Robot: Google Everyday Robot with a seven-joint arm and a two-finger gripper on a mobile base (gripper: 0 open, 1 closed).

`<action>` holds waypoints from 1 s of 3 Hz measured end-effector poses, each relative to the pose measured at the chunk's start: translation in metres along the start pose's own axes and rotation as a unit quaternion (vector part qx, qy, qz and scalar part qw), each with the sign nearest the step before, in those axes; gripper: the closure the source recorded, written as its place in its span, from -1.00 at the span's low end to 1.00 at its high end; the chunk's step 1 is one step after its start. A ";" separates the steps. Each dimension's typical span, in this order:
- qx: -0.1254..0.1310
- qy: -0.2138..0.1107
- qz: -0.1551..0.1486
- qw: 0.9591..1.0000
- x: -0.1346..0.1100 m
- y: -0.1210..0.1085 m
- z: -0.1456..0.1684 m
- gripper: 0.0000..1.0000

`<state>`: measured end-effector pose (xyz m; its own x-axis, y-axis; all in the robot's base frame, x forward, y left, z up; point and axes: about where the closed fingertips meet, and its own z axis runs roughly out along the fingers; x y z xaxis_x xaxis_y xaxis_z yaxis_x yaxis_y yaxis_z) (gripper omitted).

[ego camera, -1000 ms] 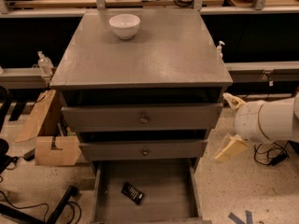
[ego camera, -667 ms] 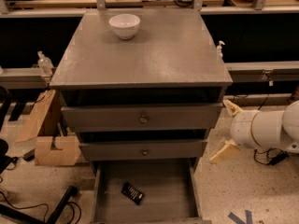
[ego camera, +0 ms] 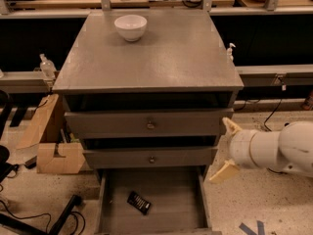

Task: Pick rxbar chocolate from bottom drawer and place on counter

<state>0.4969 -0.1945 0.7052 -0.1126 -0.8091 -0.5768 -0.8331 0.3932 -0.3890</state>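
The grey worktop (ego camera: 166, 65) tops a three-drawer cabinet, and the bottom drawer (ego camera: 171, 197) stands pulled out. The white arm (ego camera: 276, 148) reaches in from the right beside the cabinet, level with the middle drawer. Its two tan fingers (ego camera: 224, 172) are spread wide and grip nothing, the upper one near the cabinet's right edge. A white bowl (ego camera: 130, 27) sits at the worktop's back. The rxbar chocolate (ego camera: 139, 202) lies on the drawer floor, left of centre, below and left of the fingers, well apart
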 end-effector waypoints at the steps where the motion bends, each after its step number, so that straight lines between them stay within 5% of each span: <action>1: -0.022 -0.028 0.024 0.999 0.021 0.052 0.051 -1.00; 3: -0.004 -0.089 0.061 0.994 0.075 0.114 0.160 -1.00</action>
<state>0.4800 -0.1404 0.5028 -0.1173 -0.6652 -0.7374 -0.8235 0.4802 -0.3022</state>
